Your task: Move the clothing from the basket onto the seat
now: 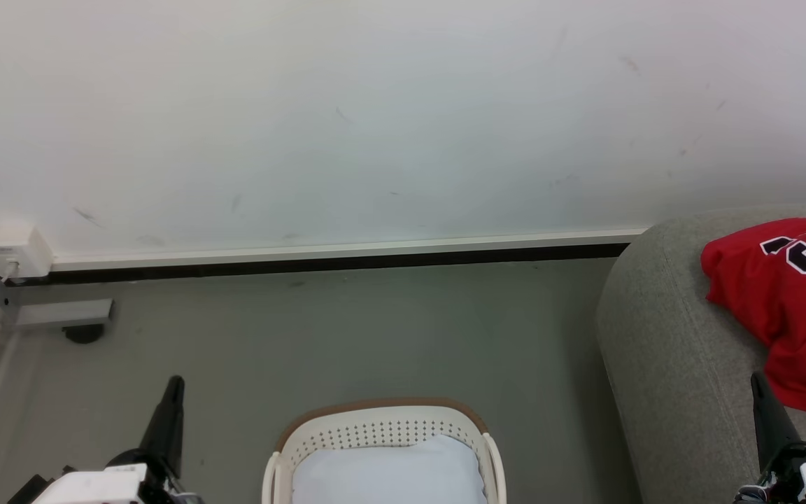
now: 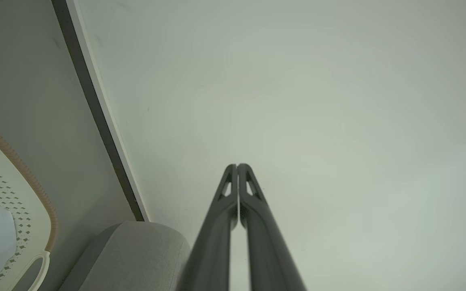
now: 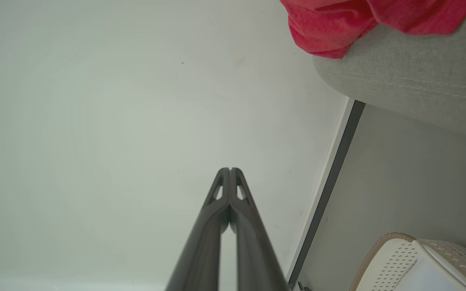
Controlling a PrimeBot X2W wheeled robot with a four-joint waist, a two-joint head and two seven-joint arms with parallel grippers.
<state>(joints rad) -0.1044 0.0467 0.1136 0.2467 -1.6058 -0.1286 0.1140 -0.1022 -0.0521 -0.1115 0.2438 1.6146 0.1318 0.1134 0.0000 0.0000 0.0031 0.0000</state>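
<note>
Jaws on both arms pinched together, empty. Red jersey point(image 1: 784, 315) lies on the grey seat point(image 1: 662, 364), far right; basket point(image 1: 375, 428), near centre, holds a pale pad point(image 1: 389, 472). Risk: mistaking that pad for clothing, or jersey sliding off the rounded edge.

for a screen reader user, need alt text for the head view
A red jersey lies crumpled on a grey seat at the right edge. At bottom centre a cream basket holding a pale pad stands on the grey floor before a white wall. The left gripper and right gripper rise shut from the lower corners.
</note>
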